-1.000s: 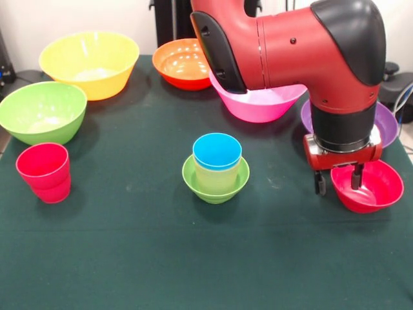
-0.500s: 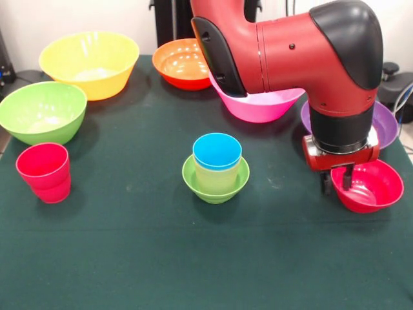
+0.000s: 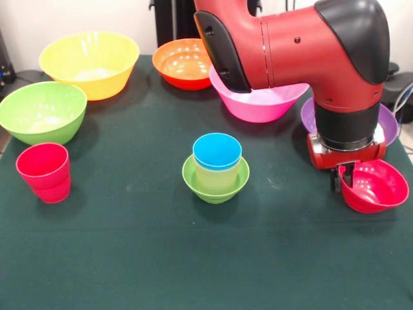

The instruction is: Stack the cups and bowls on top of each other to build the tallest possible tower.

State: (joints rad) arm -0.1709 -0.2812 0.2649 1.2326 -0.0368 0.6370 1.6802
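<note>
My gripper [image 3: 341, 183] is shut on the left rim of the small red bowl [image 3: 379, 187] at the right side of the table, one finger inside and one outside. The bowl hangs tilted, its open side turned a little to the right. The tower [image 3: 216, 169] stands at the table's middle: a small lime-green bowl [image 3: 215, 188] holds a pale yellow cup [image 3: 215, 175], and a blue cup [image 3: 217, 151] is nested in that. A red cup [image 3: 44, 172] stands alone at the left.
Large yellow bowl [image 3: 90, 61] and green bowl [image 3: 41, 111] sit at the left. Orange bowl [image 3: 182, 62] and pink bowl [image 3: 257, 103] are at the back behind the arm. The purple bowl [image 3: 389, 121] lies partly hidden behind the gripper's wrist.
The fingers have closed from straddling the red bowl's rim to pinching it. The bowl has tipped and shifted slightly right with the gripper.
</note>
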